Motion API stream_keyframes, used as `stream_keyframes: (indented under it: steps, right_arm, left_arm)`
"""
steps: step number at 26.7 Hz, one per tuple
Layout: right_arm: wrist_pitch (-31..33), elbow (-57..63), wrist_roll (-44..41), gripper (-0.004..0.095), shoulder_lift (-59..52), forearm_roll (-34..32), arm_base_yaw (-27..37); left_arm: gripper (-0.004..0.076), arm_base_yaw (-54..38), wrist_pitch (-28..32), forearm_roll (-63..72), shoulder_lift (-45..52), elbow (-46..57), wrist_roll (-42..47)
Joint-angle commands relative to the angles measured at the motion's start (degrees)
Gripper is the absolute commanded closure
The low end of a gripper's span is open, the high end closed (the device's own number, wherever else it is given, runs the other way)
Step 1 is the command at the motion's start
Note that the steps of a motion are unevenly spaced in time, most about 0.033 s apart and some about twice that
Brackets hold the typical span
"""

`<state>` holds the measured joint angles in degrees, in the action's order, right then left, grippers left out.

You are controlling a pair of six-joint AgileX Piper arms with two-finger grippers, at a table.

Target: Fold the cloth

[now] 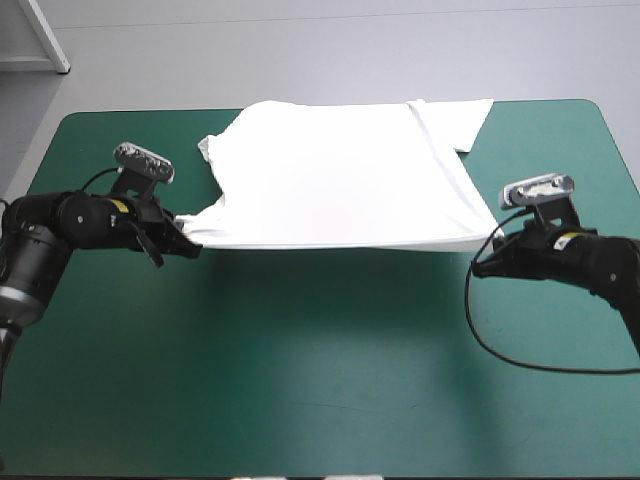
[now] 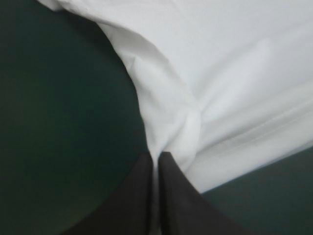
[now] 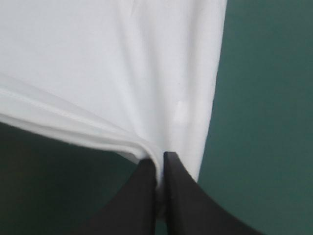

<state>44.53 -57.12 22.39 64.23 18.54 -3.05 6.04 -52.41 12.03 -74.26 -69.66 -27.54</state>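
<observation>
Across the frame's upper centre, the smooth white T-shirt stretched over the teal-green cover, left gripper and right gripper clamped on its hem.

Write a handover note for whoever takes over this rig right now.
Left hand: shut on the near left corner of the white short-sleeved T-shirt.
Right hand: shut on its near right corner.
Near hem held off the teal-green table cover; sleeves lie by the far edge.
Done: spread and gripped.
Left: no fold shows yet; probably draw the hem toward the near edge and lay the shirt flat.
</observation>
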Motion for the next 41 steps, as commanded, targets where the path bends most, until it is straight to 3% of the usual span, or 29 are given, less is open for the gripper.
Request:
stream_keyframes:
  steps: [1,4,11,18,27,37,40,41]
  right_arm:
    - [-0.95,4.99,-2.20,0.0920,-7.79,-1.72,0.52]
    - [6.52,10.03,-6.77,0.0921,-15.48,-5.32,0.52]
    - [16.66,16.96,-10.46,0.0921,-24.80,-5.48,0.52]
    - [18.84,20.52,-12.74,0.0921,-29.51,-5.07,0.52]
    - [18.03,21.76,-12.53,0.0921,-29.10,-5.29,0.52]
    - [21.31,21.76,-11.67,0.0916,-21.20,-5.30,0.52]
    - [23.13,22.07,-11.82,0.0848,-19.79,-5.86,0.52]
    - [23.13,22.50,-11.82,0.0778,-19.79,-5.57,0.40]
  left_arm:
    - [0.0705,0.20,0.10,-2.72,6.85,5.63,1.59]
    - [0.0705,0.20,-4.36,-4.79,13.17,12.60,4.66]
    - [0.0705,0.20,-16.18,-6.95,22.28,19.00,9.22]
    - [0.0705,0.48,-18.57,-6.19,30.16,23.21,11.10]
    - [0.0705,0.48,-18.34,-1.32,25.52,26.69,9.34]
    - [0.0705,0.48,-21.34,0.68,15.40,26.78,7.43]
    - [0.0705,0.48,-21.34,1.23,14.82,26.78,6.88]
    - [0.0705,0.48,-21.34,1.31,14.82,26.78,6.88]
